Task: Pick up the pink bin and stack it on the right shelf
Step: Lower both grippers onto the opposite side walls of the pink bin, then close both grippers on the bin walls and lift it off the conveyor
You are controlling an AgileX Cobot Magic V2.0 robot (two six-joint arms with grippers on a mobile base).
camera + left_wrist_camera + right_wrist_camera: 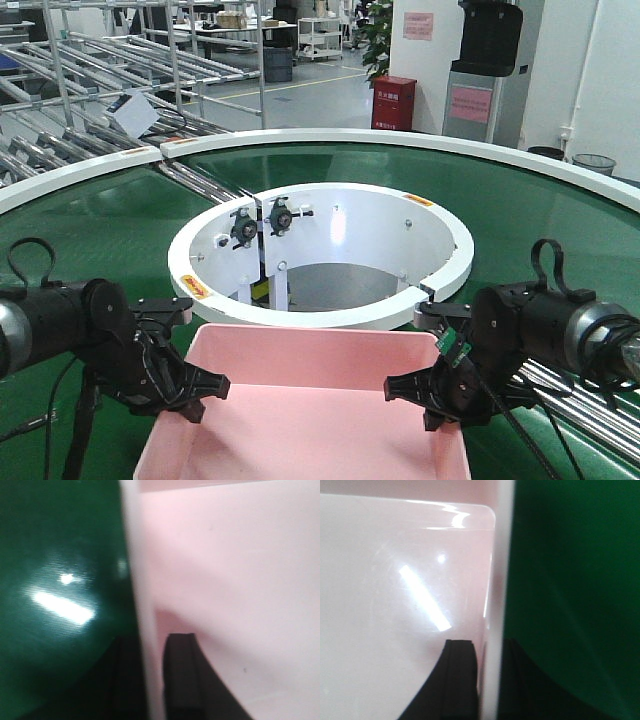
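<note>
Closest to me, the pink bin (300, 410) lies low at the front between the two arms, its long open floor bare and glossy. The left gripper (192, 385) has its jaws pinched on the bin's left wall, one dark finger (182, 680) inside the tub and the other outside against the plastic. The right gripper (420, 388) mirrors it on the right wall, its jaws likewise closed on the wall near the far corner. Under and beside the bin runs the green conveyor belt (100, 230); I cannot tell whether the bin rests on it or hangs just clear. Just beyond the bin's far rim stands a white ring (330, 315) at the middle of the curved belt. Further back on the left are grey roller racks (100, 60), and behind the belt a red cabinet (394, 103) stands on the floor.
</note>
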